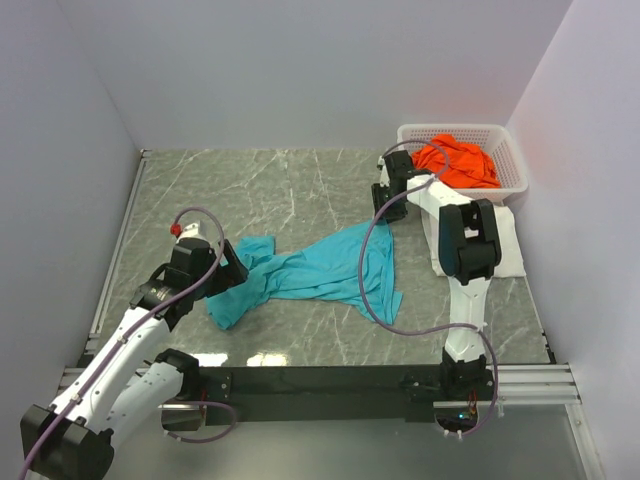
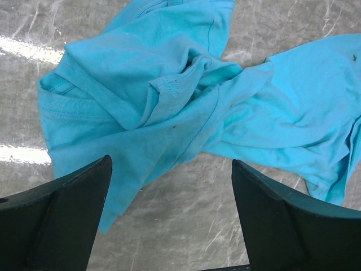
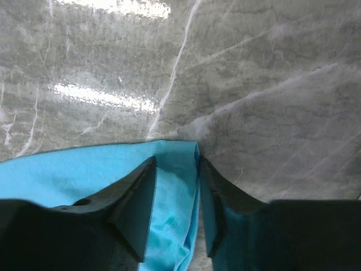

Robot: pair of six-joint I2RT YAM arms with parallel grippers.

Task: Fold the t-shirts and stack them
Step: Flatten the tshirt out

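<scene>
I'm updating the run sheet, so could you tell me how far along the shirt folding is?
Possibly done: the white t-shirt lies flat beside the basket, partly hidden by the right arm. In hand: the teal t-shirt, crumpled on the table; the right gripper straddles its edge, the left gripper hangs open above it. Left: folding it, then the orange t-shirt bunched in the basket.

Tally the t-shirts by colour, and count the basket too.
Teal t-shirt: 1
Orange t-shirt: 1
White t-shirt: 1
White basket: 1
Total: 4
</scene>
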